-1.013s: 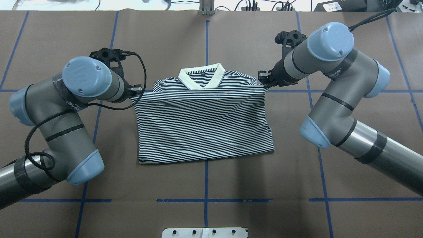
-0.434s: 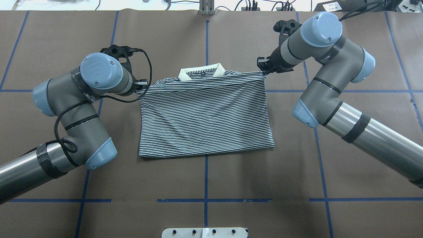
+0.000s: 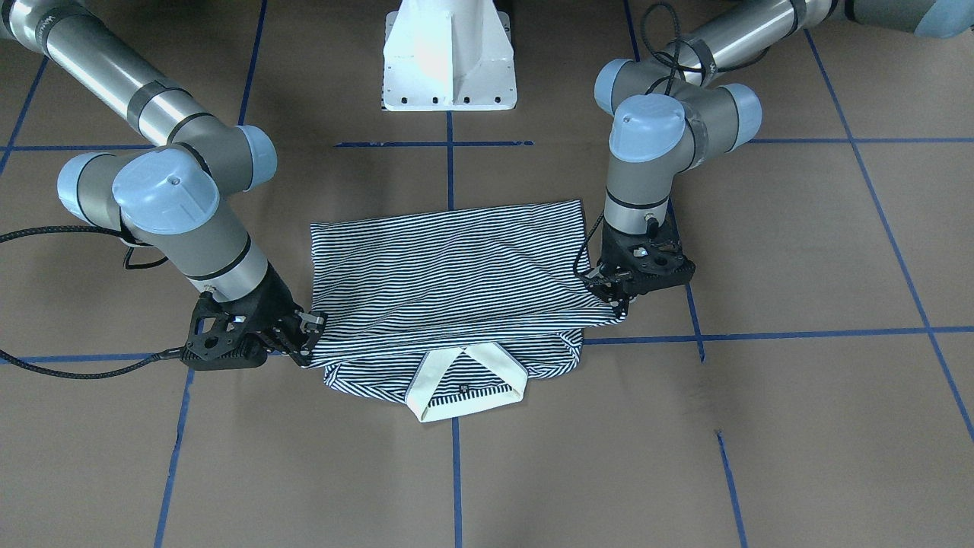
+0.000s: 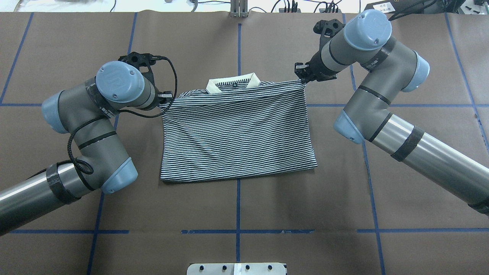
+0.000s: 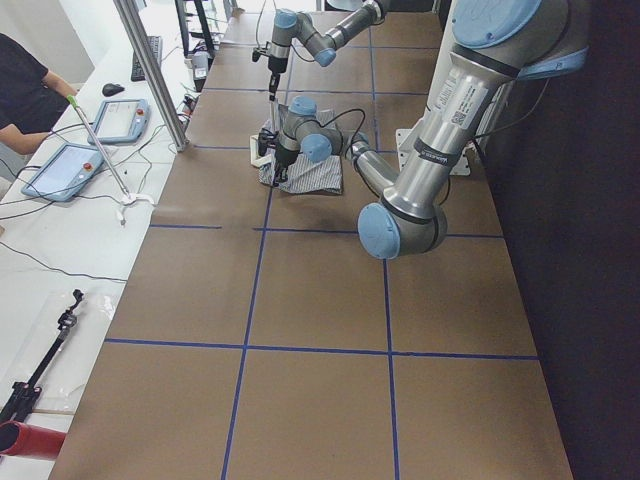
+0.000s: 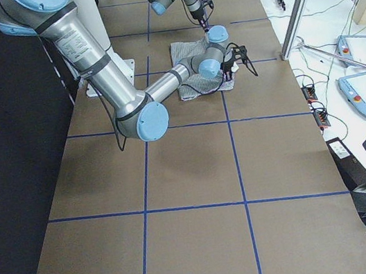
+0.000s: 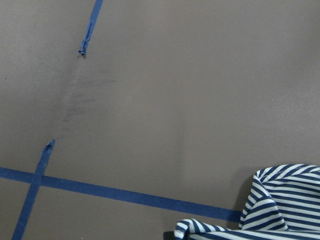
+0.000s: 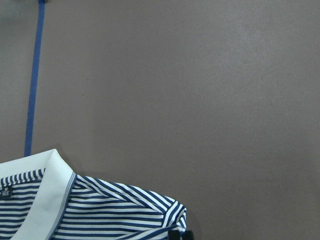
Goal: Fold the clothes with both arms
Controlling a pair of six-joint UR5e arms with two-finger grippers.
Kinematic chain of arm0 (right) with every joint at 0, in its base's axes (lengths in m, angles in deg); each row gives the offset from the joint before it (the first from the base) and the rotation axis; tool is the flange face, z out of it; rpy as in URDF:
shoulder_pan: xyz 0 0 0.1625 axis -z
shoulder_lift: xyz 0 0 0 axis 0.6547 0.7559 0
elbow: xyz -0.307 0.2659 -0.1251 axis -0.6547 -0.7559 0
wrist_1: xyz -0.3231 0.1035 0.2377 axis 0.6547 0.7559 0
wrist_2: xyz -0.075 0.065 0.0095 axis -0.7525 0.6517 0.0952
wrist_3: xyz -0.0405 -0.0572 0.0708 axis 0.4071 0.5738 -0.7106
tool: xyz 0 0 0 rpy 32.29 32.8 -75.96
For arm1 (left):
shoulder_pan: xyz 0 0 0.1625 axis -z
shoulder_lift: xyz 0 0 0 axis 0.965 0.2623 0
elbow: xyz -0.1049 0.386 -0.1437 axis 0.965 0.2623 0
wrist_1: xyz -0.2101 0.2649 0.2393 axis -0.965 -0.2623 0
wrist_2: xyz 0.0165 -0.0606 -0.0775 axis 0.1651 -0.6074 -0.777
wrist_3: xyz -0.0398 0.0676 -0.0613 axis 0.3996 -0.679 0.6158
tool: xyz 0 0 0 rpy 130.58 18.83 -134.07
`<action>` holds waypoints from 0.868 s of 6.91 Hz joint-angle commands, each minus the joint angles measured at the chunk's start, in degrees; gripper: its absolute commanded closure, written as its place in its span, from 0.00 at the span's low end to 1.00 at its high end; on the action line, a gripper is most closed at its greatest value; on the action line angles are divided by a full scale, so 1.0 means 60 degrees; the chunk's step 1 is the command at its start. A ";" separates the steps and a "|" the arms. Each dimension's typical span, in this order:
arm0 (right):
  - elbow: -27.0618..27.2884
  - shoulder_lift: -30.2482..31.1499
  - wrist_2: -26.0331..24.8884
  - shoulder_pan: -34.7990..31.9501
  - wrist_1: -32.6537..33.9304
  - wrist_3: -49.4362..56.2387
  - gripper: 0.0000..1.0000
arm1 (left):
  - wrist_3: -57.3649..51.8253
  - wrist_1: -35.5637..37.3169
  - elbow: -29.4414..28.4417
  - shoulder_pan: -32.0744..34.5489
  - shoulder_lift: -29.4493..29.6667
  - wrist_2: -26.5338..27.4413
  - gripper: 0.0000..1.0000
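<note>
The striped polo shirt (image 4: 237, 130) lies at the table's middle, its lower part folded up over its chest. Most of the cream collar (image 4: 229, 79) shows past the folded edge; in the front-facing view the collar (image 3: 430, 377) points toward the camera. My left gripper (image 4: 165, 97) is shut on the folded edge's left corner, and it also shows in the front-facing view (image 3: 620, 301). My right gripper (image 4: 301, 76) is shut on the right corner, seen from the front too (image 3: 308, 342). The edge hangs taut between them. Striped cloth shows in the left wrist view (image 7: 280, 200) and the right wrist view (image 8: 120, 210).
The brown table cover carries a grid of blue tape lines (image 4: 238, 198). The white pedestal base (image 3: 449, 53) stands on the robot's side of the shirt. Cables and plugs line the far edge (image 4: 286, 7). A person (image 5: 25, 90) and tablets (image 5: 120, 118) are beyond it.
Both grippers have moved away from the robot, carrying the folded edge up over the shoulders. The collar, fully open to view before, is now partly hidden from above.
</note>
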 commanded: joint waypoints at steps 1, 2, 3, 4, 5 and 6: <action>-0.0011 -0.0003 0.0035 0.0043 -0.0207 -0.0013 1.00 | 0.0012 -0.0004 0.0016 0.0000 0.0084 -0.0027 1.00; -0.0025 -0.0003 0.0049 0.0043 -0.0252 -0.0013 0.68 | 0.0026 -0.0005 0.0030 0.0000 0.0157 -0.0071 0.83; -0.0011 0.0012 0.0035 0.0043 -0.0267 0.0001 0.01 | 0.0070 -0.0005 0.0030 0.0000 0.0187 -0.0057 0.11; -0.0011 0.0055 0.0078 0.0028 -0.0267 0.0059 0.00 | 0.0027 0.0024 0.0074 0.0000 0.0187 -0.0057 0.00; -0.0011 0.0041 0.0209 -0.0030 -0.0267 0.0524 0.00 | -0.0003 0.0039 0.0074 0.0073 0.0187 -0.0057 0.00; 0.0120 0.0114 0.0457 -0.0045 -0.0253 0.0456 0.00 | -0.0018 0.0010 0.0118 0.0146 0.0201 -0.0100 0.00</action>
